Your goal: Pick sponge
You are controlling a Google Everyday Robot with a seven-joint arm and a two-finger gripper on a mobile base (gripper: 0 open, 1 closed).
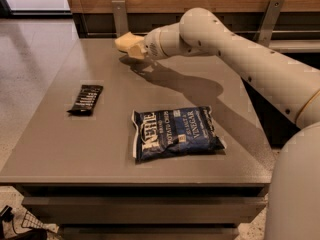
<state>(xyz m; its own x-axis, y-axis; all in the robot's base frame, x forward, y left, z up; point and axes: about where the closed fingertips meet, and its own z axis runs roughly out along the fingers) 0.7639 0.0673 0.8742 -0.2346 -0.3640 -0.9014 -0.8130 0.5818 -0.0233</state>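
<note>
Single cream-coloured arm [260, 71], extended leftward and away from the robot. The gripper [129, 45] forms its far-left tip, pointing left and roughly level. Immediately right of the gripper sits the cylindrical wrist [162, 41]. Right of that is a rounded joint [200, 26], from which the long link slopes down to the body [295, 194], below and far right of the gripper.

- Grey table [60, 154]: a flat top that reaches from the near edge to the far wall.
- Blue chip bag [176, 132]: lies flat, near and right of centre.
- Black snack bar [85, 99]: lies flat on the left, well apart from the bag.
- Gripper [131, 45]: over the far part of the tabletop.
</note>
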